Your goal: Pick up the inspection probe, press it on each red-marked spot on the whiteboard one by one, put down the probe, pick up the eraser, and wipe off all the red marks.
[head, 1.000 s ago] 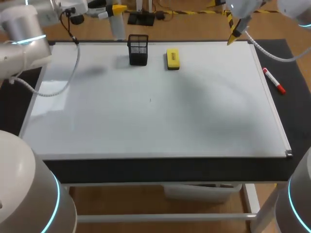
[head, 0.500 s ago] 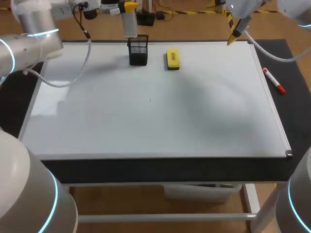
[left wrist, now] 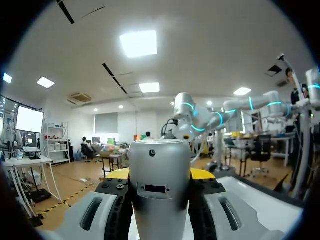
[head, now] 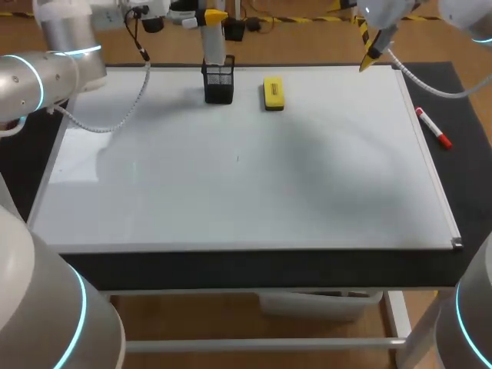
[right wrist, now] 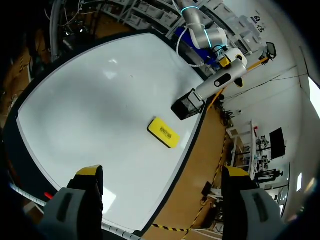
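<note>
Our left pincer (head: pixel 209 15) grips the grey probe (head: pixel 216 48) upright, its lower end at the mouth of the black mesh holder (head: pixel 219 86) by the whiteboard's (head: pixel 246 184) far edge. The yellow eraser (head: pixel 273 92) lies near the holder. Our right pincer (right wrist: pixel 160 185) hangs with its fingers spread wide.

Head and right wrist views both look down on the whiteboard (head: pixel 254 177); left wrist view faces level, roomward.

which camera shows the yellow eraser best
The right wrist view: the eraser lies whole and largest, nothing covering it. The head view shows it smaller, beside the black holder. The left wrist view, filled mostly by the room and ceiling, shows none.
</note>
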Motion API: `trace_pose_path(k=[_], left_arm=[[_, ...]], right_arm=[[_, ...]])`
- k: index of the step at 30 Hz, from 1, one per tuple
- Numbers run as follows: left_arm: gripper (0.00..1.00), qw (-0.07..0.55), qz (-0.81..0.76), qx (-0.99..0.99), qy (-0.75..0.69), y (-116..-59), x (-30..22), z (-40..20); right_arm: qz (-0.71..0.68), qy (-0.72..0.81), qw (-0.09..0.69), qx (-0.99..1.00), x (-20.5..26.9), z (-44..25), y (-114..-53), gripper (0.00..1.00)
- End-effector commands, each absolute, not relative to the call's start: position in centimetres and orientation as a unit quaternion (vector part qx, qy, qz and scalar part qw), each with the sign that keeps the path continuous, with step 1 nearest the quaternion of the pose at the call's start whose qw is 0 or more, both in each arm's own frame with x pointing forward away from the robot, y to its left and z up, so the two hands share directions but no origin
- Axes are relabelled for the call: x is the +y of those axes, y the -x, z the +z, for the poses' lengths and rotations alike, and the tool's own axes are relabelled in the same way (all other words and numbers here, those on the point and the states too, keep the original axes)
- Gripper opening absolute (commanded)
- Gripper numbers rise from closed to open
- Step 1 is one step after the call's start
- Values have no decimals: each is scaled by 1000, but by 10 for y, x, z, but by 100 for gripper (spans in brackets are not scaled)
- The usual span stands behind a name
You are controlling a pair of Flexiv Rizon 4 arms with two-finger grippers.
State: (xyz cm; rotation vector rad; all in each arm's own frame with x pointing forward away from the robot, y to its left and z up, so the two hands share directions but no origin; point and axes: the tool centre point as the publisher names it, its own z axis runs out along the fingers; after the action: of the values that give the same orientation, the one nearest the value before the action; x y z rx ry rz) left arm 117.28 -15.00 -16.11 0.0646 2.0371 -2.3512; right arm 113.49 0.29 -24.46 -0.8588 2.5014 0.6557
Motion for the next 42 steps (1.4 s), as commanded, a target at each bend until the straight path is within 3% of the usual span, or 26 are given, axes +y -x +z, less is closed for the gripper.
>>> trace_pose_path(k=[1, 42], left_arm=[[0, -41, -754, 652, -76, -1181, -155, -168], [0, -43, -747, 659, -77, -1192, -162, -230]], right_arm=[[234, 310, 205, 899, 3, -244, -1136, 100], [234, 310, 205, 899, 3, -244, -1136, 100]])
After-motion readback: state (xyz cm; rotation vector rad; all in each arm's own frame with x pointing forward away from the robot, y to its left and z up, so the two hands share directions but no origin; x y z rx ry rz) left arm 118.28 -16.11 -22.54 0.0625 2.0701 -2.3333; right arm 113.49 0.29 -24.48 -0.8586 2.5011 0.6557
